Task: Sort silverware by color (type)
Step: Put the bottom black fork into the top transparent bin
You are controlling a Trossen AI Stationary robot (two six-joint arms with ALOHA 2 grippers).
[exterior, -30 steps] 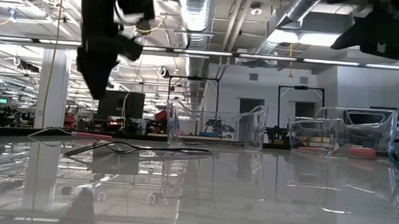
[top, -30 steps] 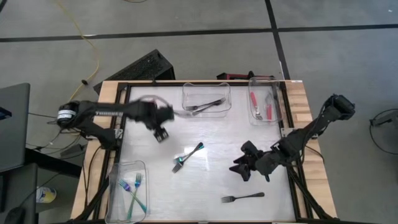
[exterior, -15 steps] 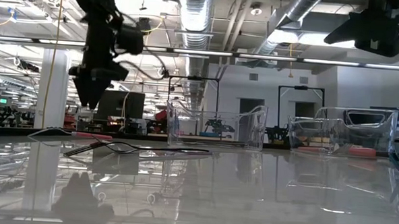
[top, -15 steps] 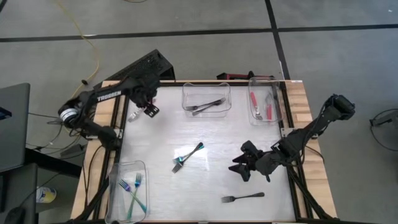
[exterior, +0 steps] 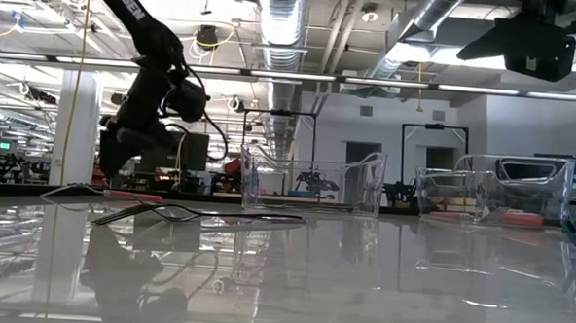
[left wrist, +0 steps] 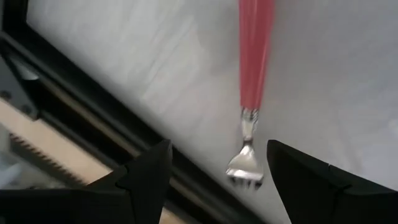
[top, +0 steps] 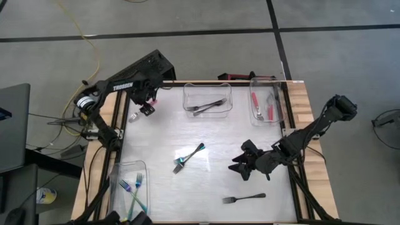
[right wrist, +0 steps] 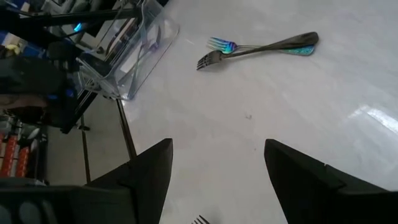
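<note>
My left gripper [top: 147,107] [left wrist: 217,149] is open, low over the table's far left corner. A red-handled fork [left wrist: 254,62] lies flat on the table just ahead of it, its silver tines [left wrist: 245,169] toward the black table frame; the fingers do not touch it. My right gripper [top: 241,166] [right wrist: 217,146] hovers open above the right middle of the table. A teal fork and a dark fork [top: 189,156] [right wrist: 261,45] lie crossed mid-table. Another dark fork [top: 244,199] lies near the near edge.
Three clear bins stand on the table: a far middle one [top: 207,89] with dark forks, a far right one [top: 252,100] with red forks, and a near left one [top: 114,187] with teal forks. A black frame [left wrist: 74,87] borders the table beside the left gripper.
My left gripper has swung from the left middle of the table toward the far left corner and has come down close to the table. My right gripper has stayed almost where it was.
</note>
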